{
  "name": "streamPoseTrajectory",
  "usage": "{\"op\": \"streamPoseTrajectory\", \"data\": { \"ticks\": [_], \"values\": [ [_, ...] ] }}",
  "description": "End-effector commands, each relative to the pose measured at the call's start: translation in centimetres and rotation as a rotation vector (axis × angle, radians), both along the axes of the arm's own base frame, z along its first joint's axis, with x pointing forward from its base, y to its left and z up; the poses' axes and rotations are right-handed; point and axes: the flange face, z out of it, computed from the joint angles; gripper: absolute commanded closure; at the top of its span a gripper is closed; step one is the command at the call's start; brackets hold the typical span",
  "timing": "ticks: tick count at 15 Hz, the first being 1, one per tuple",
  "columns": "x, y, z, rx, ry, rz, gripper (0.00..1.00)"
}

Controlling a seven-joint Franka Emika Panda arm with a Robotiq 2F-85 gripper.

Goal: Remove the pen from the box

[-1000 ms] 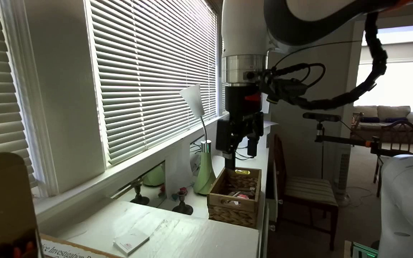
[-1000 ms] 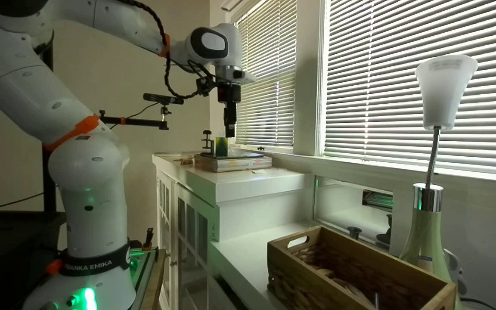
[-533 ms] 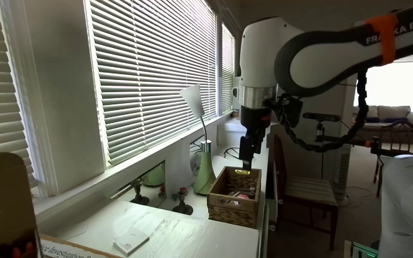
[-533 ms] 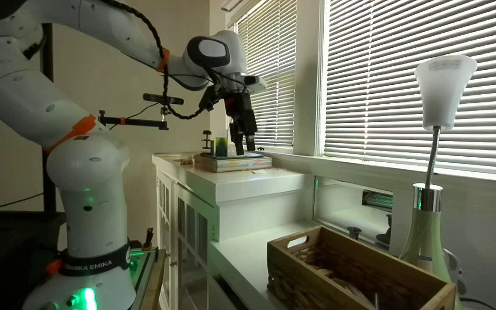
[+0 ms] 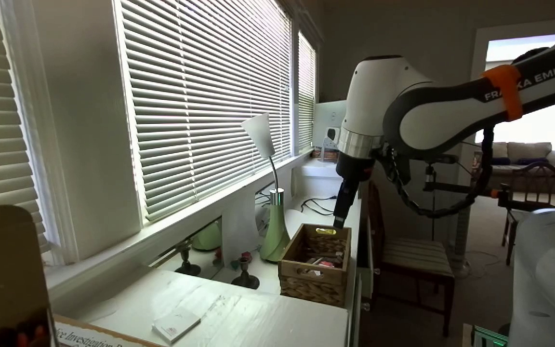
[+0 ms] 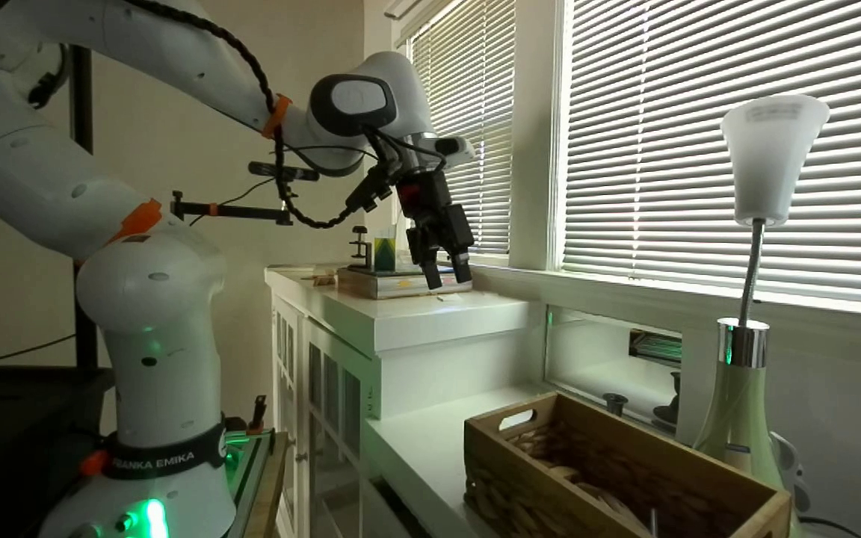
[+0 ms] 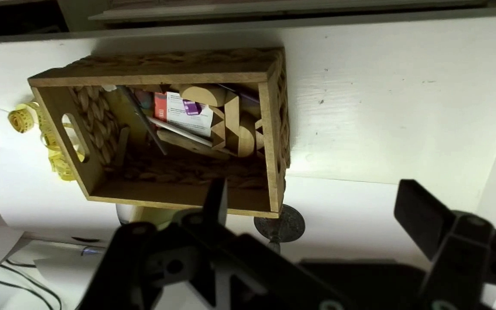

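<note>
And now the hand (image 6: 448,279) tilts, swinging nearer the box (image 5: 312,289), its fingers (image 7: 422,215) spread wide with nothing between them, so a reach inside seems next for the pen, likely one of the slim sticks (image 7: 143,119) in there.

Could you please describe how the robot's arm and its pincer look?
The arm is mostly white with black trim, orange bands and FRANKA EMIKA lettering. A black, twisted-looking cable runs along it, and its end carries a silver ring. The pincer is black, with a red mark and two blocky fingers.
</note>
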Motion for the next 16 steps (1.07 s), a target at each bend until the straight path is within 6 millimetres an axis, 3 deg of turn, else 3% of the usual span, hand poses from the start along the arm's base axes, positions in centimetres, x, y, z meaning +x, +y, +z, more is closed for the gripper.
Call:
{"op": "streamPoseTrajectory", "data": {
  "ticks": [1, 3, 8, 12, 13, 14, 16],
  "values": [
    [0.0, 0.1, 0.1, -0.001, -0.001, 0.001, 0.0],
    [0.1, -0.6, 0.3, -0.013, -0.014, 0.011, 0.0],
    [0.8, -6.3, 0.8, -0.184, -0.052, -0.027, 0.0],
    [2.6, -10.1, 0.4, -0.309, -0.113, 0.184, 0.0],
    [3.1, -10.8, 0.3, -0.313, -0.145, 0.233, 0.0],
    [2.0, -9.6, 1.3, -0.289, -0.132, 0.149, 0.0],
    [2.7, -10.7, 0.7, -0.292, -0.147, 0.198, 0.0]
  ]
}}
